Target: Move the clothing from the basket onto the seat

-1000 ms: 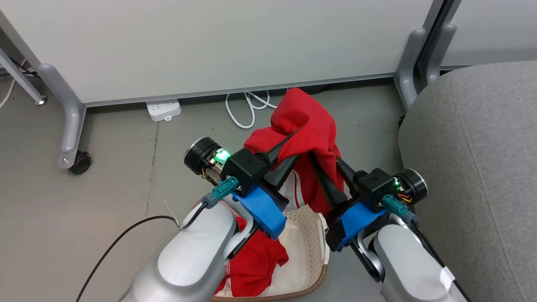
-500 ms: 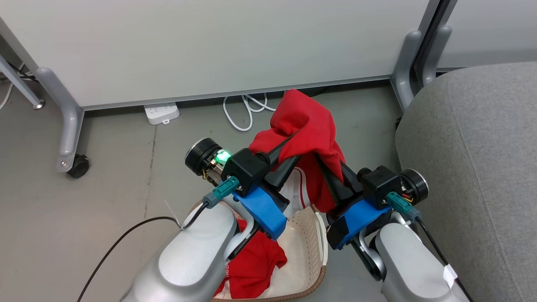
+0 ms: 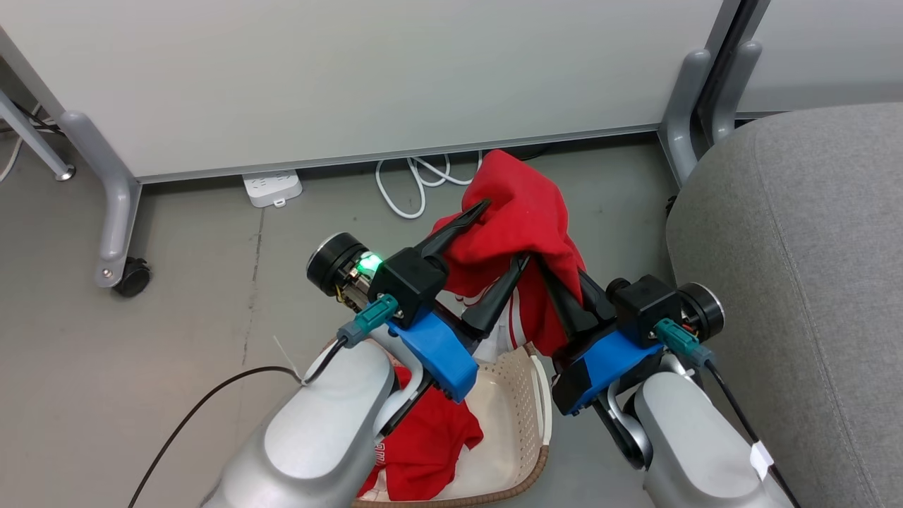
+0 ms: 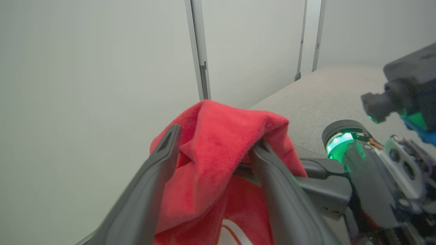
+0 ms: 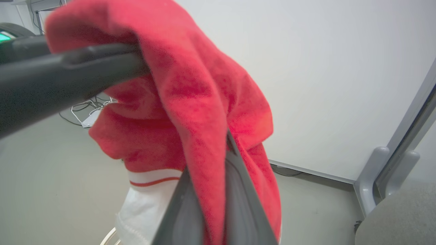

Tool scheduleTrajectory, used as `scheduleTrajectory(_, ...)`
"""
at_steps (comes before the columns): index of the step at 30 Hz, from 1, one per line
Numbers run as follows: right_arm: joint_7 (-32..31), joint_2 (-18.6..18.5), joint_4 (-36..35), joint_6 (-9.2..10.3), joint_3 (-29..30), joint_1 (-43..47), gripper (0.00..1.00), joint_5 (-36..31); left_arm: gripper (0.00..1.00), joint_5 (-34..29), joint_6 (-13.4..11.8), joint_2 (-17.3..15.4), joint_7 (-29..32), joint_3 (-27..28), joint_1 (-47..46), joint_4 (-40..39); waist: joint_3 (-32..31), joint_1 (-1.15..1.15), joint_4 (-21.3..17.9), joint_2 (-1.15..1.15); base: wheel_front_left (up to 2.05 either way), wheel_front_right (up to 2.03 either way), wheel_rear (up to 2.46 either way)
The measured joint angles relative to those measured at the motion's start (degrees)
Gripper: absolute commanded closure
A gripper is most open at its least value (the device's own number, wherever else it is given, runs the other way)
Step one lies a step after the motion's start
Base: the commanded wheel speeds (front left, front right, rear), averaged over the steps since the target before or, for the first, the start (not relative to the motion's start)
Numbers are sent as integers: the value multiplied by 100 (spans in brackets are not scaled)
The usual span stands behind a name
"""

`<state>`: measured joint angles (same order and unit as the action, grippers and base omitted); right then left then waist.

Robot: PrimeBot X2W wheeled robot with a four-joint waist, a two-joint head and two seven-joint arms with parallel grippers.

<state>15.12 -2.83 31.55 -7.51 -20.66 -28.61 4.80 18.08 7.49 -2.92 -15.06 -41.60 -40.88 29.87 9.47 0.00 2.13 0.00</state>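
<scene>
Across the far side, white partition (image 3: 353,70). To the right, large grey seat (image 3: 811,282), bare on the part in view. Near and left of it, on the floor (image 3: 176,282), cream basket (image 3: 540,423), with the second garment (image 3: 430,444) lying crumpled and red inside. Above the basket's far end, the lifted garment (image 3: 525,204), red, raised clear of the rim and draped over both sets of fingers, white trim hanging down toward the basket.

Right gripper (image 3: 557,282): pinched tight on a fold of the lifted garment, cloth wedged between the dark fingers in the right wrist view. Left gripper (image 3: 504,231): spread wide, one finger on each side of a bunched fold, clamping nothing.

Reads as the carry step for the first piece, with the hold resting on the right pinch alone. Next calls for drawing the left fingers out of the cloth without snagging, then swinging right over the cushion edge before letting go.
</scene>
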Motion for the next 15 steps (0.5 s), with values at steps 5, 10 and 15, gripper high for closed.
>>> scheduleTrajectory(5,0,0,-13,0,163,-36,100,66,0,-31,0,2,1,16,-2,4,69,0,-17,0,0,0,0)
scheduleTrajectory(10,0,0,-74,0,399,-148,100,31,0,-77,0,4,1,49,-3,-5,184,0,-109,0,0,0,0)
scheduleTrajectory(15,0,0,-190,0,717,-205,100,-38,0,-123,0,-5,0,47,-15,-18,321,0,-301,0,0,0,0)
